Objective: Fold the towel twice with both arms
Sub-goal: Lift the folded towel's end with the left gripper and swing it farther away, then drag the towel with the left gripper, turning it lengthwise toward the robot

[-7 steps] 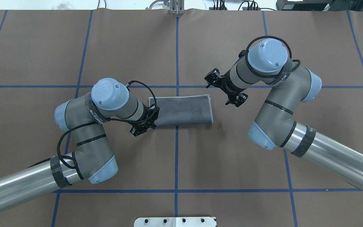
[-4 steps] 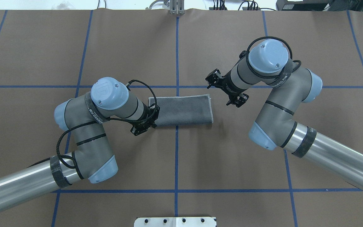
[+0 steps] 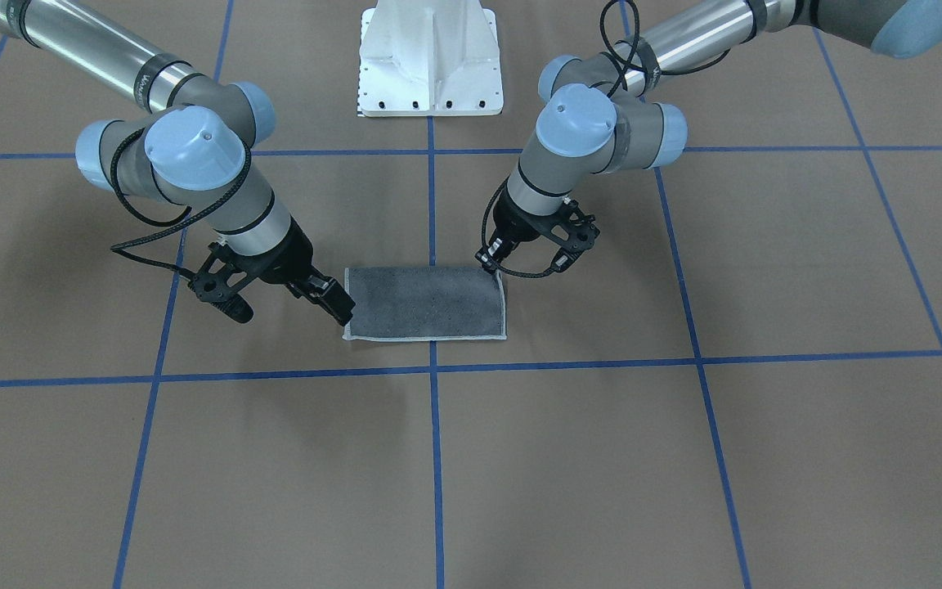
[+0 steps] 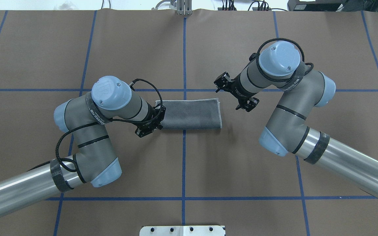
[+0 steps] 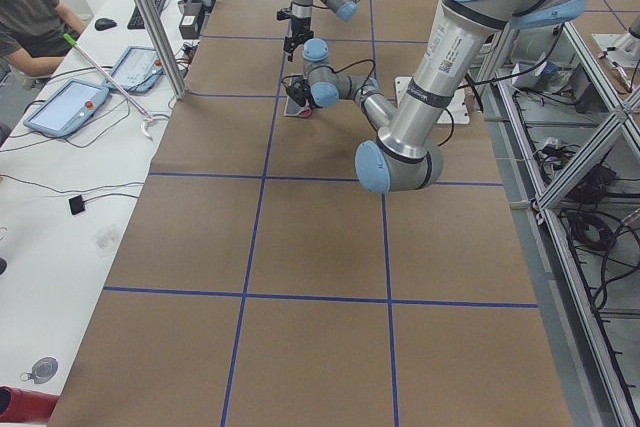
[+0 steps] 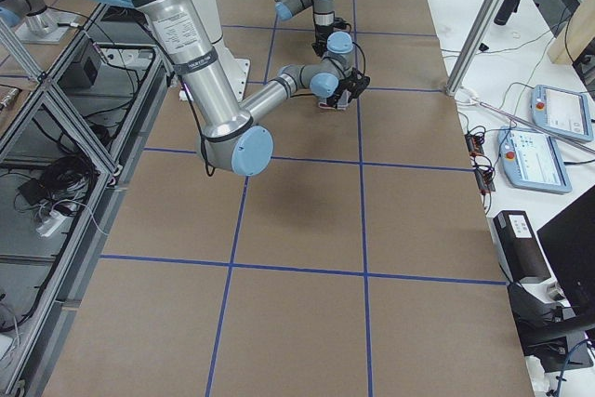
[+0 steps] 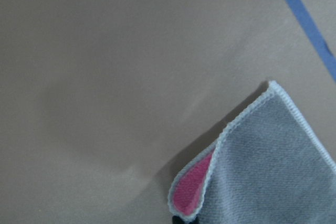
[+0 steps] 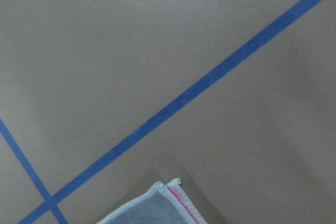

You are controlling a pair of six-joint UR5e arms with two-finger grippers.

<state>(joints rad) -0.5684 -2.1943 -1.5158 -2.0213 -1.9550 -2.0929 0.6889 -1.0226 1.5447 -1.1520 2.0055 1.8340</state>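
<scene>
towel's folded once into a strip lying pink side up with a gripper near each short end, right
No: the towel lies dark grey side up, as the overhead view shows; pink peeks from inside the fold. The left gripper and right gripper are near its short ends.

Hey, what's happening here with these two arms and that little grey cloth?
A two-armed robot is folding a small towel on the table. It lies folded once into a strip, grey side out, pink peeking out at the corners. The left end effector is closed at one short end, the right end effector open at the other. The second fold isn't done yet.
</scene>
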